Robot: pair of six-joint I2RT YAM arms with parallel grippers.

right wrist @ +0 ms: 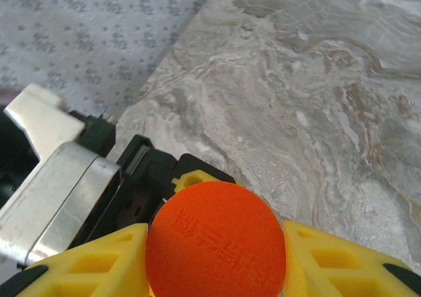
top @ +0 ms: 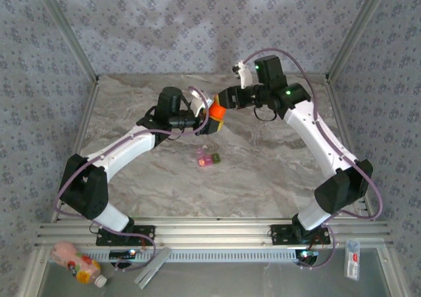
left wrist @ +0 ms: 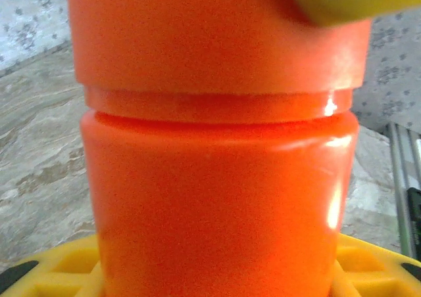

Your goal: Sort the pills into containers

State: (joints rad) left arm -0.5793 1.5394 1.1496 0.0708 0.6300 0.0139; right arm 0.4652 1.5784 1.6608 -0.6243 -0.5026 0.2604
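- The two arms meet over the far middle of the table (top: pixel 276 159), with an orange bottle (left wrist: pixel 217 198) held up in the air between them.
- The left gripper (top: pixel 212 121) is clenched around the bottle's body, its yellow fingers (left wrist: pixel 59 271) pressed to either side.
- The right gripper (top: pixel 222 105) grasps the bottle's cap (right wrist: pixel 216 241), yellow fingers tight on both sides.
- The pill case (top: pixel 207 158) lies on the table just nearer than the grippers, between the arms, pink compartment left, green right.
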